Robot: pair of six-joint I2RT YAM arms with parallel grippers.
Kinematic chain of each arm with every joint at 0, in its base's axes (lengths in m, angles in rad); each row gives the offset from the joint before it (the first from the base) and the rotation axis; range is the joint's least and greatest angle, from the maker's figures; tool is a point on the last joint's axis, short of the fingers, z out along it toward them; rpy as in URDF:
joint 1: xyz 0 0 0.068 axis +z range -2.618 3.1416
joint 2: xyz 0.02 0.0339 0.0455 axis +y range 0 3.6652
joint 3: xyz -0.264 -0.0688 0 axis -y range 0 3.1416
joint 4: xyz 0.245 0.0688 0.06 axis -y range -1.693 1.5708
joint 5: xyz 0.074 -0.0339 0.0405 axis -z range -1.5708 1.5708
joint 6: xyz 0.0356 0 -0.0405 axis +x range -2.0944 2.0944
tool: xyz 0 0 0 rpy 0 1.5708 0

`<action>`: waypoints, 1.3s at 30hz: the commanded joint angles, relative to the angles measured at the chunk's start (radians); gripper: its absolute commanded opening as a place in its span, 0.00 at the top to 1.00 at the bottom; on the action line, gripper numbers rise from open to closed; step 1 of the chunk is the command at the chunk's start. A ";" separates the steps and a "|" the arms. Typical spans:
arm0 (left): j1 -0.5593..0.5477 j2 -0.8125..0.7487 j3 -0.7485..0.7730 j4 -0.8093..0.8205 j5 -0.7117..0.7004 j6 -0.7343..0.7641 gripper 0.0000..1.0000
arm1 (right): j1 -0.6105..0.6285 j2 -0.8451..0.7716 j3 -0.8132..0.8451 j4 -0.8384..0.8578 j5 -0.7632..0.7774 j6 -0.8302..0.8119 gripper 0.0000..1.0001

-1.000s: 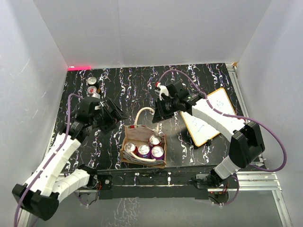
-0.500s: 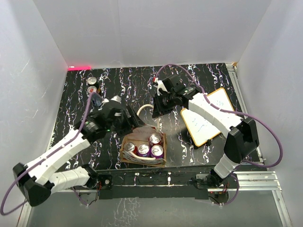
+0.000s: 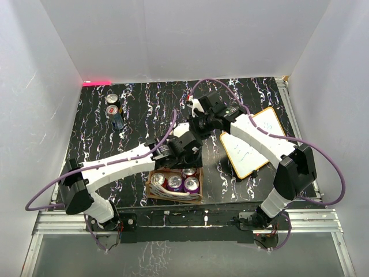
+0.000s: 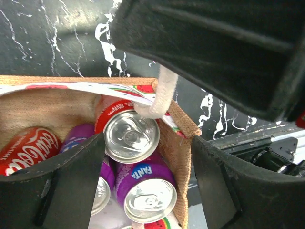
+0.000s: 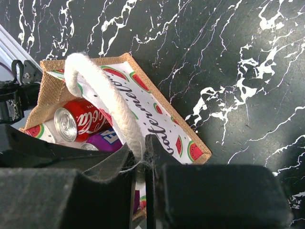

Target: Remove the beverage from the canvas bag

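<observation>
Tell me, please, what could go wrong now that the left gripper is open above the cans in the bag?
1. The white handle, pinched by the right gripper, droops onto the rim of the red can; the open left gripper may snag it while closing.
2. The cans are packed tightly, so the gripper could strike the purple Fanta can or the wall of the canvas bag instead of sliding down.

A robotics lab test cell is indicated. A black marble-patterned tabletop (image 3: 144,109) is enclosed by plain white panels (image 3: 173,40) beyond the right gripper (image 3: 193,130) and outward of the left gripper (image 3: 185,151). Aluminium frame rails (image 3: 311,216) are seen behind both, by the arm bases (image 3: 256,218), and purple cables (image 3: 213,81) are trailed behind each gripper.
</observation>
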 commanded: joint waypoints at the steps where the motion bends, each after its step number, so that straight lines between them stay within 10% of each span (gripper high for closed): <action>1: 0.001 -0.016 0.025 -0.036 -0.087 0.082 0.31 | -0.008 -0.052 -0.004 0.050 -0.004 -0.003 0.88; 17: 0.002 -0.172 -0.130 0.014 -0.032 0.132 0.28 | -0.013 -0.053 -0.040 0.065 -0.014 -0.004 0.88; 39: 0.001 0.131 -0.024 -0.009 0.020 0.189 0.18 | -0.020 -0.064 -0.044 0.065 -0.010 -0.010 0.88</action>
